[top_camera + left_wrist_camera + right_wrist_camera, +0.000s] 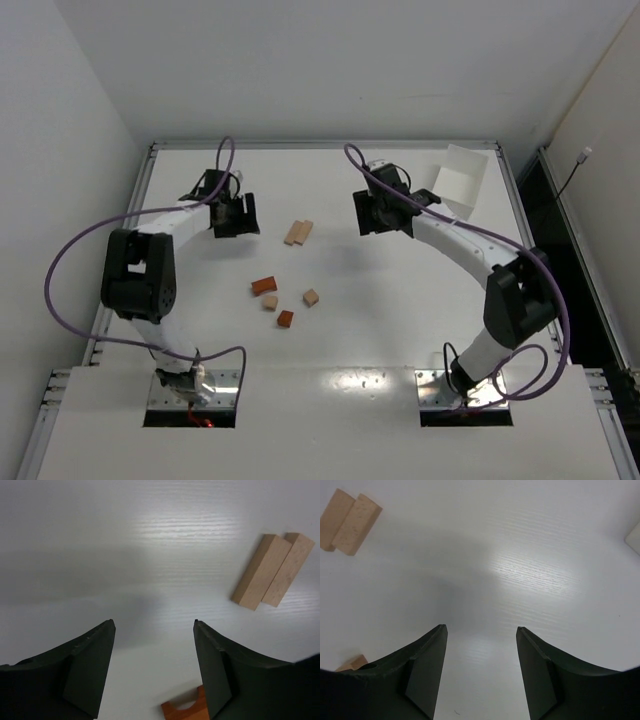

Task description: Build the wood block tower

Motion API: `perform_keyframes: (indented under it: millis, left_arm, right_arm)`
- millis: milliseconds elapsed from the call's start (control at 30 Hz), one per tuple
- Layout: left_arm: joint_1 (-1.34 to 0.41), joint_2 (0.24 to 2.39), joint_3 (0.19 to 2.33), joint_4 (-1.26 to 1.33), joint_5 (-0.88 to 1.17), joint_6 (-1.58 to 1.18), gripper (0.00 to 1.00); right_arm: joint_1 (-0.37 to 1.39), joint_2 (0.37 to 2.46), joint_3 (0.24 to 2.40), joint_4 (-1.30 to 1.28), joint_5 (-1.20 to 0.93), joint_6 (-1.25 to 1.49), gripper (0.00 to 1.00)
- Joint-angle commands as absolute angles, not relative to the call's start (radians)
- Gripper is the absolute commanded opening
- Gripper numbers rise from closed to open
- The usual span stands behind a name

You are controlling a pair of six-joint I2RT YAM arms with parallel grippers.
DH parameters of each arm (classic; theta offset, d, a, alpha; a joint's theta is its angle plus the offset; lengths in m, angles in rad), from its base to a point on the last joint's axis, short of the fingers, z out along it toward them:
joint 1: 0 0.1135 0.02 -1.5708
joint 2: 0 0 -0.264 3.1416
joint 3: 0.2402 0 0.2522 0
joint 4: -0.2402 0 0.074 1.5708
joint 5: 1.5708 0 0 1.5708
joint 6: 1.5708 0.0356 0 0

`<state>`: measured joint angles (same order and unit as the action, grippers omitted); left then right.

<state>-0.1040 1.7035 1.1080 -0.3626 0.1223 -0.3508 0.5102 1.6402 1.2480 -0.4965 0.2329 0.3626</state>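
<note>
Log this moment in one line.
left gripper open, empty | right gripper open, empty | two pale bars flat, side by side | nothing stacked

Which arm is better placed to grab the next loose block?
Probably left: the left end effector, open, hangs near the reddish block, with the pale bars just ahead. The right end effector, also open, sits farther from both.
</note>
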Motion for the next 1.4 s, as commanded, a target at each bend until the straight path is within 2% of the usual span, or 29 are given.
perform_keyframes:
  millis: [0, 100, 400, 833, 1367]
  left_arm:
    - [-0.144, 1.793, 1.216, -0.379, 0.121, -0.342, 0.60]
    - [-0.198, 1.865, 1.290, -0.408, 0.097, -0.342, 0.55]
    - [-0.331, 1.965, 1.361, -0.443, 0.014, -0.342, 0.54]
    - [-0.360, 2.040, 1.413, -0.480, -0.023, -0.342, 0.54]
    - [-0.370, 1.787, 1.241, -0.407, 0.017, -0.311, 0.55]
  right_arm:
    - [0.480, 1.600, 1.235, -0.453, 0.273, 0.334, 0.54]
    - [0.457, 1.580, 1.226, -0.453, 0.291, 0.324, 0.55]
    - [0.403, 1.562, 1.207, -0.471, 0.319, 0.324, 0.55]
    - [0.374, 1.571, 1.207, -0.471, 0.292, 0.324, 0.55]
    - [0.374, 1.624, 1.216, -0.462, 0.244, 0.305, 0.55]
